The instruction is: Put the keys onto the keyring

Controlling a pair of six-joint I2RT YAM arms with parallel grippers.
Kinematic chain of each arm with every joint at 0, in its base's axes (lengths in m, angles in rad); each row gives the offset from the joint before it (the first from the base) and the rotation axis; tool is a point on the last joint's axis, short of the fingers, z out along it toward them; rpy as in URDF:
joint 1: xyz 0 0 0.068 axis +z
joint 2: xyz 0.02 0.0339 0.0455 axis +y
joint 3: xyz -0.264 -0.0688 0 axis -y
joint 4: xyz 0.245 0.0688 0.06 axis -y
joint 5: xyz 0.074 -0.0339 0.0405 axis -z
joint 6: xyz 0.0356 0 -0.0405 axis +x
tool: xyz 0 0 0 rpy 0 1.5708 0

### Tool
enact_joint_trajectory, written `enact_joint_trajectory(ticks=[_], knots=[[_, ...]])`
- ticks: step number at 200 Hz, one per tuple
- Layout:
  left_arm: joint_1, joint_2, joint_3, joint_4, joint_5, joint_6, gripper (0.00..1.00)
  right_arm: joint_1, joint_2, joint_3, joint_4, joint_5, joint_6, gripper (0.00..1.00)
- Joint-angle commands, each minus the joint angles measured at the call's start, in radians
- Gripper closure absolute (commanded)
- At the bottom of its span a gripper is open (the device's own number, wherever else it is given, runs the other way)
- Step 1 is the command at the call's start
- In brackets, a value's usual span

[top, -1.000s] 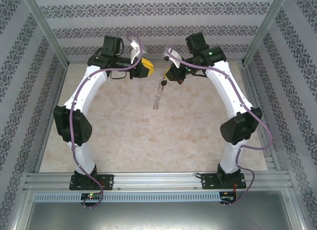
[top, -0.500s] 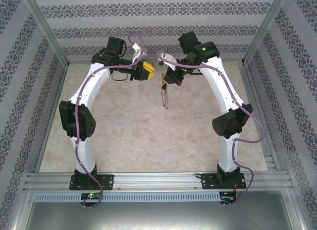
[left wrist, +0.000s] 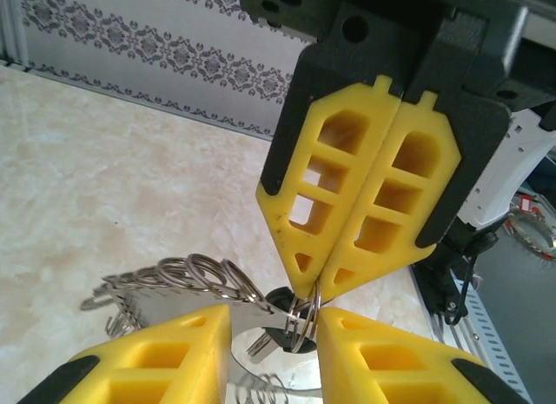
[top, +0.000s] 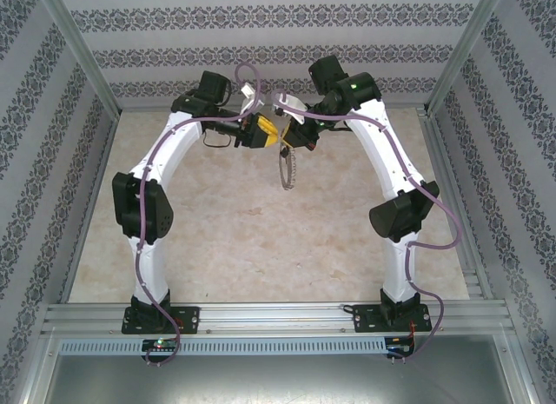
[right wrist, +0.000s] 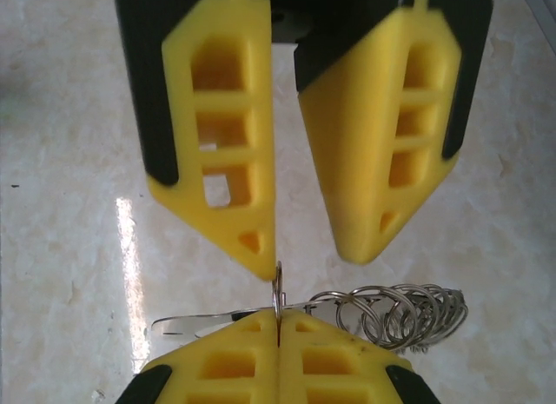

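Left wrist: right gripper (left wrist: 314, 293) jaws pinch the large silver looped keyring (left wrist: 193, 274) aloft; left gripper (left wrist: 274, 310) jaws spread. A bump might twist it, dislodging the tiny black-headed key (left wrist: 282, 298) beside them.

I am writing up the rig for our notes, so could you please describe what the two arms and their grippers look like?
Both the left arm and right arm have white curved links with black joint housings. A purple cable runs along each. The left gripper and right gripper have black bodies and yellow wedge-shaped fingers with rectangular cut-outs.
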Motion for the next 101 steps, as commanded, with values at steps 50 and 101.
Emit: enact_joint_trajectory(ticks=[50,101], knots=[[-0.028,0.039,0.057,-0.029,0.043,0.016,0.69,0.011,0.014,0.031,-0.003,-0.011,-0.012,1.00],[-0.029,0.039,0.068,-0.026,0.052,0.009,0.75,0.011,0.017,0.028,-0.004,-0.011,-0.014,1.00]])
